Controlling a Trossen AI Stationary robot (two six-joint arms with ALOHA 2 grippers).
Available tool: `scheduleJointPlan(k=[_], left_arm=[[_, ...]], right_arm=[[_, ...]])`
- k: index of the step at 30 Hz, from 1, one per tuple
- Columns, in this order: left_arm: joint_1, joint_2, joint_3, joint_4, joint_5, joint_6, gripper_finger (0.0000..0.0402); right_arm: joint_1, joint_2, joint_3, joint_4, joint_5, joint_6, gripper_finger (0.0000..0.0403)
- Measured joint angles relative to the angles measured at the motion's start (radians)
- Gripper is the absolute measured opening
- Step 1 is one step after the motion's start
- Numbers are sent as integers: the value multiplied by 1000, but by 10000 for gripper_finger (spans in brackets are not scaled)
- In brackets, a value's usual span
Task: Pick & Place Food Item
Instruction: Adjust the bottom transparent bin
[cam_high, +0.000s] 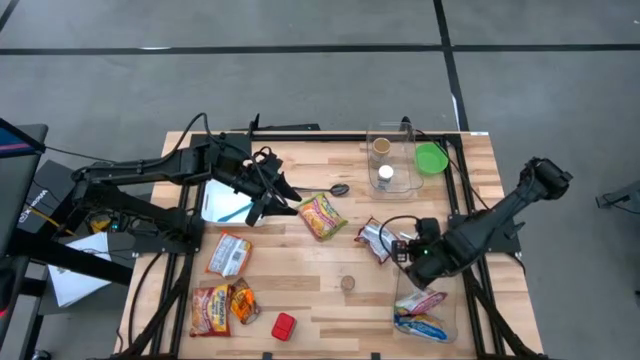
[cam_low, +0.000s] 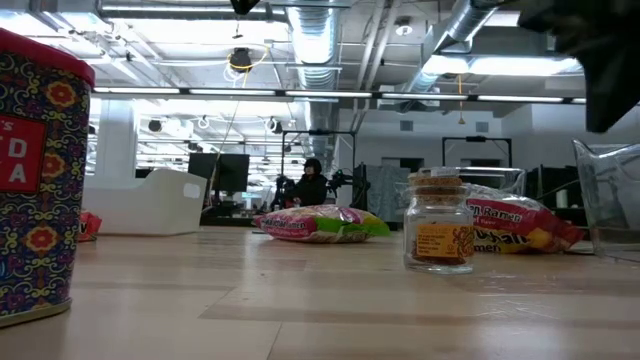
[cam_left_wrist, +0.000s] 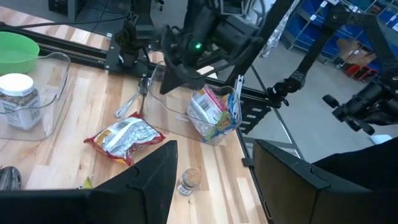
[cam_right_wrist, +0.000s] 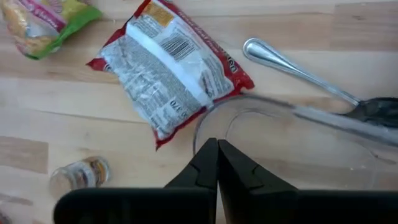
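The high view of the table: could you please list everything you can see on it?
Clear plastic bin: one, transparent, upper right, holding both lidded jars
Lidded glass jars: two, brown lid and white lid
Green plastic bowl: one, beside that bin
Metal spoon: one, dark, upper centre
Yellow-green noodle packet: one, centre
Red-and-silver foil packet: one, beside right end effector
Small glass spice jar: one, lower centre
Second clear bin: one, lower right, holding packets
White plastic tray: one, left
Flat snack packets: three, white-red, red-yellow, orange, lower left
Red patterned can: one, bottom edge
Left end effector: open, by tray
Right end effector: shut, at second bin's rim
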Motion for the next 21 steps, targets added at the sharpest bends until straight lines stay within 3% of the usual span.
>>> scheduleJointPlan(k=[21], left_arm=[[0, 0, 0, 1, 0, -1, 204]], right_arm=[[-100, 71, -20, 143, -31, -224, 0]])
